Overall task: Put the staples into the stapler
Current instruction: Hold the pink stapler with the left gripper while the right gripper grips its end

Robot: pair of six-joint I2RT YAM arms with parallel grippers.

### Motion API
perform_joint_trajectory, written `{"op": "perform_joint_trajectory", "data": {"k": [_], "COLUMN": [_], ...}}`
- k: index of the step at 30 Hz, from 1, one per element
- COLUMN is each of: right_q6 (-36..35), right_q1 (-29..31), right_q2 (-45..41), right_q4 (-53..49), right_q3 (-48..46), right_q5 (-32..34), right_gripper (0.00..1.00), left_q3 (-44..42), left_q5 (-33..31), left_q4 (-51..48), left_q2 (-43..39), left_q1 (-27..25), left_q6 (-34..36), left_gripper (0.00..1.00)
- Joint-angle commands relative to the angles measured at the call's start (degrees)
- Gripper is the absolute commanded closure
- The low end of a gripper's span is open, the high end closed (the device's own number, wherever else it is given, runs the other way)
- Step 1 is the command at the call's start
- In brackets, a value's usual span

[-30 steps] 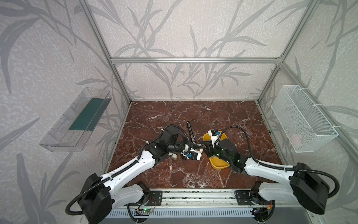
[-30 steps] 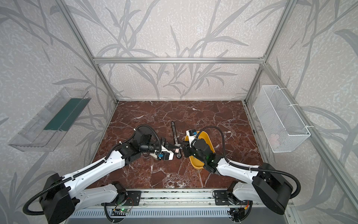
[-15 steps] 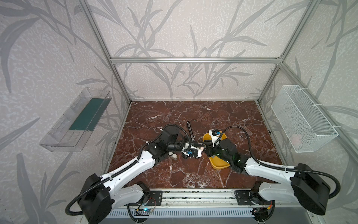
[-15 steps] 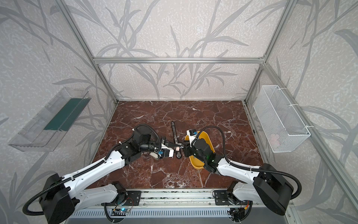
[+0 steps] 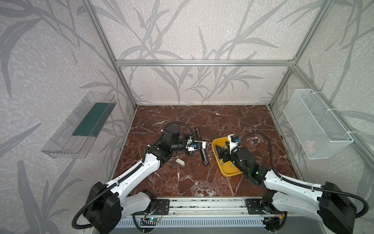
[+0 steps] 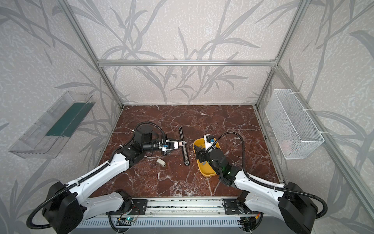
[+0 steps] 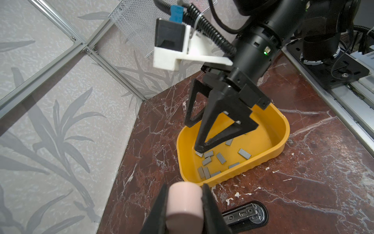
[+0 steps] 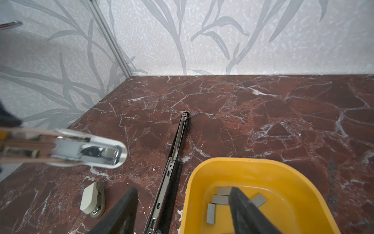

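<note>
Grey staples [image 7: 220, 158] lie in the yellow tray [image 7: 279, 137] on the red marble table [image 8: 242, 113] with leafy walls [image 5: 182, 30]. The right gripper [image 7: 194, 136] is wide open over the tray, holding nothing. The left gripper [image 7: 183, 194] squeezes a pink stapler [image 8: 87, 151] beside the tray

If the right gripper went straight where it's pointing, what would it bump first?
Probably the table far beyond the yellow tray, or the back wall: the open right gripper points nearly level, well above the staples. One finger looks outside the rim; depth is unclear there.
</note>
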Motion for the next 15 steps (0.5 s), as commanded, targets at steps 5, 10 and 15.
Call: {"op": "perform_joint_trajectory", "data": {"k": [5,10,15], "right_q6": [-15.1,-26.2,-25.8], "right_q1": [5.0,10.9,12.6], "right_q2": [5.1,12.5,17.4], "right_q4": [31.6,42.3,47.9], "right_q3": [-8.0,-7.7,-8.2], "right_q5": [-1.9,-3.3,-4.6], "right_gripper": [0.20,0.12,0.09], "left_q3": [2.7,3.8,4.5], "left_q5": [2.7,6.1,10.5], "left_q4": [-1.8,-5.4,-10.4], "left_q2": [1.4,1.9,1.8], "left_q1": [0.3,0.3,0.3], "left_q6": [0.7,2.6,6.8], "left_gripper": [1.00,1.00,1.00]}}
